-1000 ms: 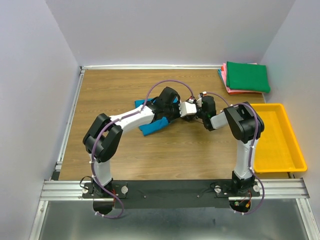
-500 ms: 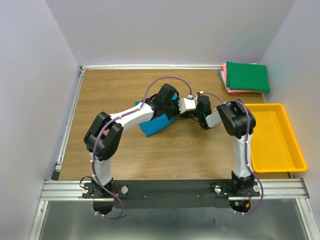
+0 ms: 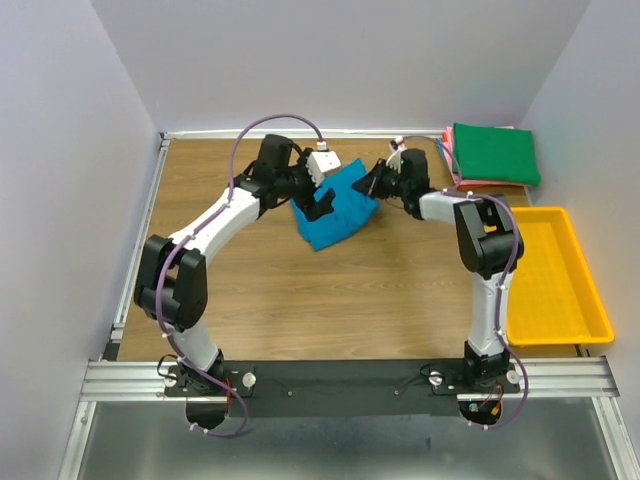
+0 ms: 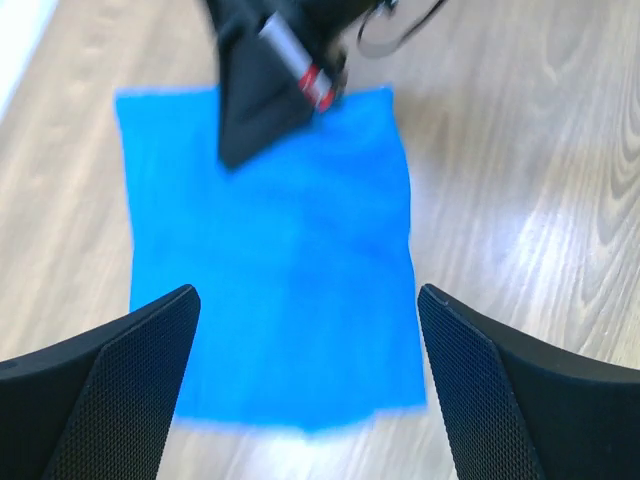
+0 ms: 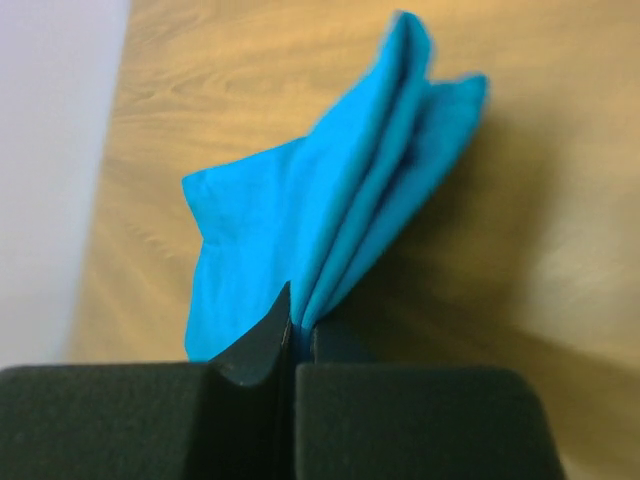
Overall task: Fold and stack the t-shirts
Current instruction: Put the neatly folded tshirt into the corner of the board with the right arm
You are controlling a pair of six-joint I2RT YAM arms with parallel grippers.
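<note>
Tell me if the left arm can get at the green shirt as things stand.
Probably not. The left gripper hangs open over the teal shirt, and the right gripper, shut on that shirt's edge, and its arm lie between it and the green shirt in the far right corner.

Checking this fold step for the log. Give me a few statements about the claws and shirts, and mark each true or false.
1. The left claw is open. True.
2. The right claw holds nothing. False: it is shut on an edge of the blue shirt.
3. The green shirt tops the stack. True.
4. The blue shirt lies in the tray. False: it is on the table, apart from the tray.
</note>
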